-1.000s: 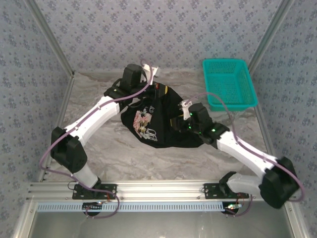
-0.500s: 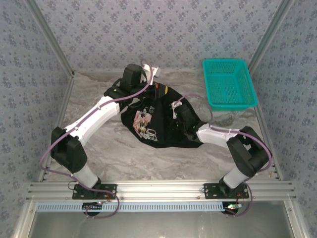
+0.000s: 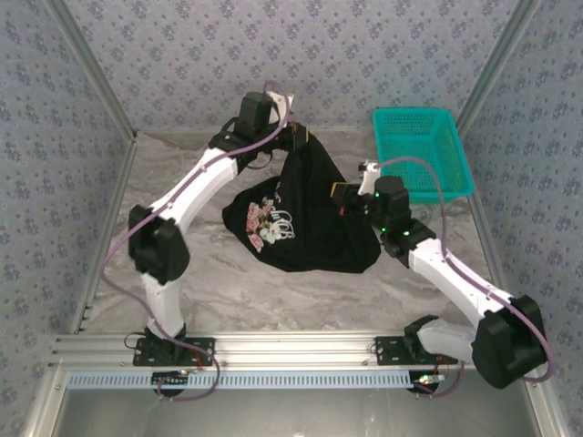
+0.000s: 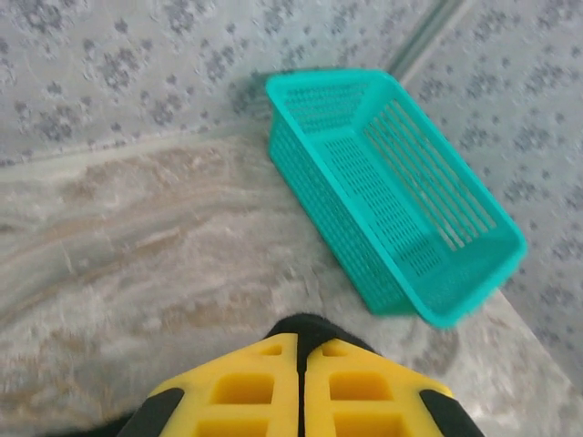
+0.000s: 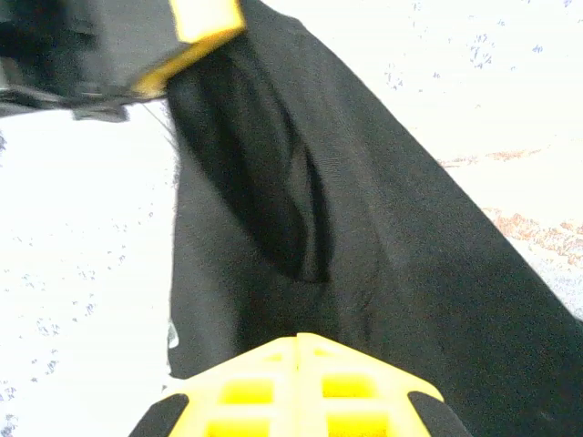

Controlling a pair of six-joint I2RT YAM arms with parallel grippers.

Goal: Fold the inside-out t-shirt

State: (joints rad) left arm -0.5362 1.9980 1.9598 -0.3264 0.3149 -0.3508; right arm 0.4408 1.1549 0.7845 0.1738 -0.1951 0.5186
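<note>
Over the marbled grey tabletop (image 3: 200, 273), centre frame, the black soft cloth inside-out t-shirt (image 3: 310, 232) was held up in a peak, its lower part resting. A lift-and-spread step was judged in hand; laying it flat would be needed next. The left tool (image 3: 294, 138) was pinched on the peak, the right tool (image 3: 341, 193) pressed together, empty, near its right side. Its sleeves could not be made out.

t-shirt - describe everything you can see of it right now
The t-shirt is black soft cloth, with a pink and white print and white lettering showing near its lower left. It hangs like a tent: the shut left claw pinches its peak, the shut right claw is empty near its right edge, and its lower part rests bunched on the marbled table.
</note>
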